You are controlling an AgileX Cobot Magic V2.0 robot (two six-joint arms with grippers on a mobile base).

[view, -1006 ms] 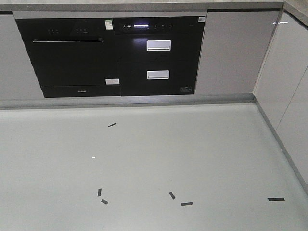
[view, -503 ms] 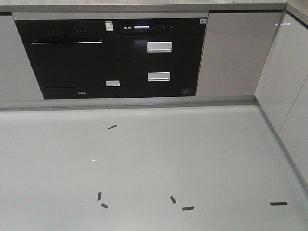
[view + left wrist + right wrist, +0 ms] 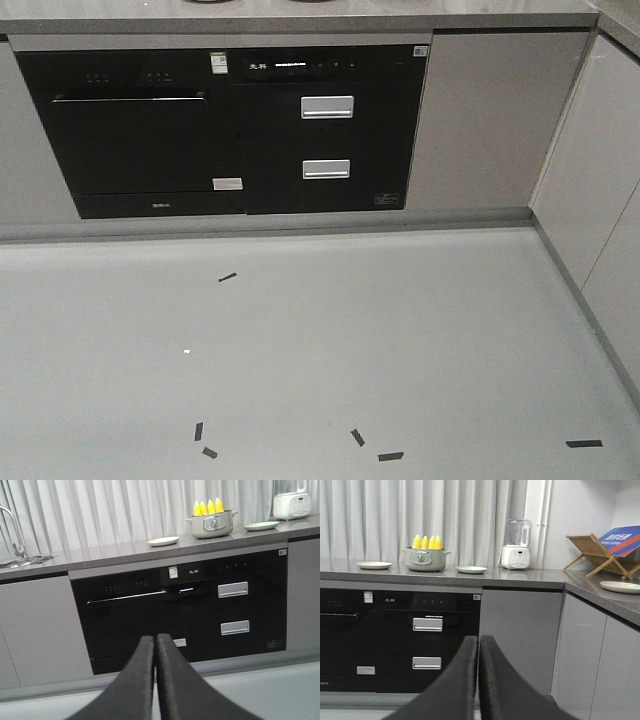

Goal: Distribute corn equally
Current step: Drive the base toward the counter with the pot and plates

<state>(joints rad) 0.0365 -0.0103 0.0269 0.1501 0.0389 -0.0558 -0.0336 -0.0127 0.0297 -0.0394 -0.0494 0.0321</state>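
Corn cobs, bright yellow, stand in your grey-green pot on the grey counter; left fingers and right fingers pressed together, empty.

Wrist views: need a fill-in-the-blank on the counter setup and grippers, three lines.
1. The pot on the counter holds ____ cobs of corn, standing upright.
2. In the right wrist view, the green plate sits to the ____ of the pot.
3. The left gripper and the right gripper are both ____, fingers pressed together with nothing between them.

Missing words: four; right; shut.
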